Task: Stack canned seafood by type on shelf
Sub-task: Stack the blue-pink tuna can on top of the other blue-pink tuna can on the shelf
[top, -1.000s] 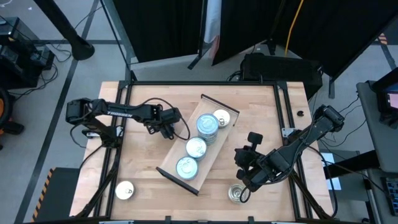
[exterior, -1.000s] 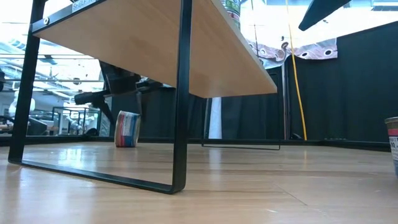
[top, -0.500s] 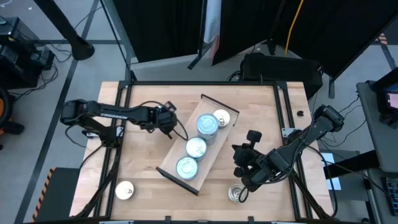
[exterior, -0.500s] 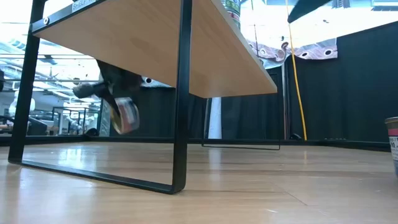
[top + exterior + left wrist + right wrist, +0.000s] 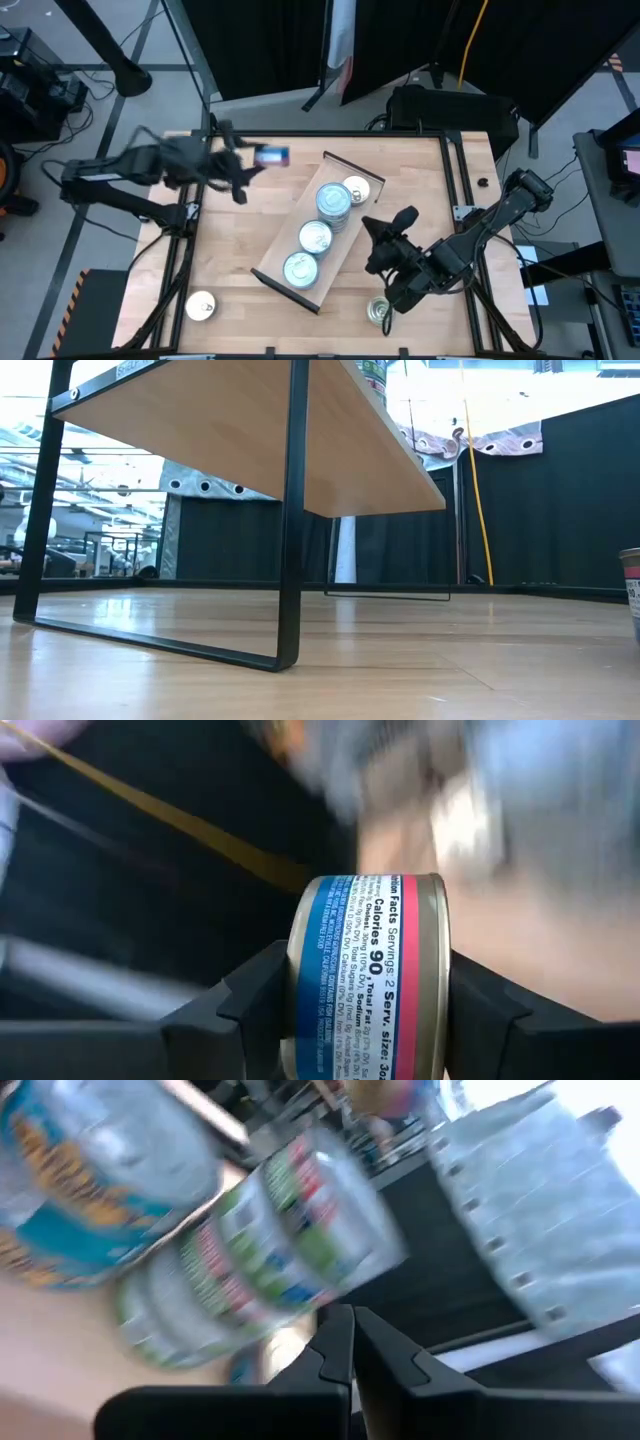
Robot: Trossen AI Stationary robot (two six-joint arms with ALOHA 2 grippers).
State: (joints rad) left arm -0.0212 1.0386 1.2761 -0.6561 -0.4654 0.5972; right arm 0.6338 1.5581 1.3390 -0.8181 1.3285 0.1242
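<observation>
My left gripper (image 5: 262, 158) is raised above the table's far-left part and is shut on a tin with a blue and pink label (image 5: 368, 970). The shelf (image 5: 277, 262) lies slantwise mid-table. It carries three blue-topped stacks of tins (image 5: 334, 200) (image 5: 316, 237) (image 5: 300, 268) and a pale silver-gold tin (image 5: 357, 190) at its far end. Two loose pale tins stand on the table, one near-left (image 5: 201, 306) and one near-right (image 5: 378, 312). My right gripper (image 5: 404, 217) hovers shut to the right of the shelf, with blurred stacked tins (image 5: 270, 1240) ahead of it. My left gripper pinches the tin between its two fingers (image 5: 262, 995), one on each flat end; the bare rim (image 5: 438, 970) lies by the other finger. The tin is lifted clear of the table and lies on its side in the hold, with its curved label wall toward the wrist camera.
In the low view the shelf's board (image 5: 250, 430) and black rail leg (image 5: 295, 510) fill the near left, and a tin (image 5: 631, 592) stands at the right edge. Bare tabletop (image 5: 230, 240) lies left of the shelf. Black frame rails border the table.
My left gripper has lifted the tin off the table left of the shelf. It has carried the tin up and toward the far edge, out of the low view. My right gripper has shifted slightly toward the shelf and turned.
</observation>
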